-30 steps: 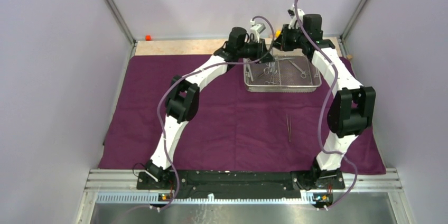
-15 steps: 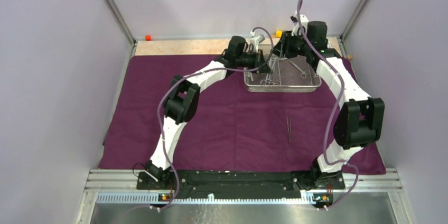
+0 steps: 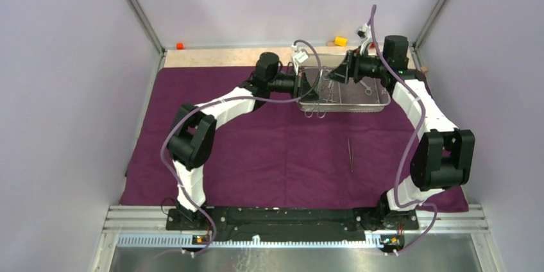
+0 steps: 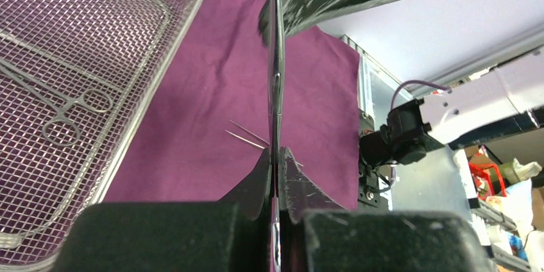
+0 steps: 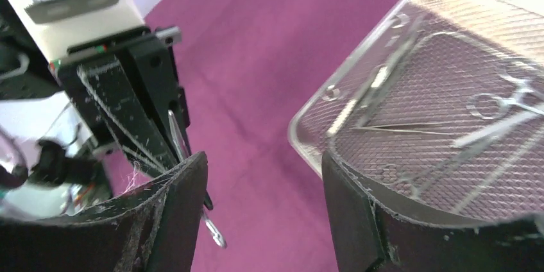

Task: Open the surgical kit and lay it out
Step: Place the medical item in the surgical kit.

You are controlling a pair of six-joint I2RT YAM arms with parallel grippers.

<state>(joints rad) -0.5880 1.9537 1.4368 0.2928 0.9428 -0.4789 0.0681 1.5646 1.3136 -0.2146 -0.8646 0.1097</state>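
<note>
1. Your left gripper (image 4: 275, 158) now clenches a slim steel clamp (image 4: 276, 83), seen edge-on and probably ring-handled, and has drawn back to the left rim of the tray (image 3: 378, 102).
2. Your right gripper (image 5: 262, 170), clenched a second ago, now stands released beside it.
3. The tweezers (image 3: 350, 155) stay on the purple cloth (image 3: 269, 147).

The wrap (image 3: 256, 156) is matt purple woven cloth, soft with light creases. The tray (image 4: 115, 34) is bright steel wire mesh with a smooth, shiny rim. The clamps (image 4: 64, 102) in it are polished bare steel, same as the clamp (image 4: 276, 79) pinched in the left tool (image 4: 276, 156). On the right tool (image 5: 264, 163), the fingers (image 5: 173, 214) look like matt black plastic, pretty scratched up. The bare bench (image 3: 212, 58) looks like pale wood.
</note>
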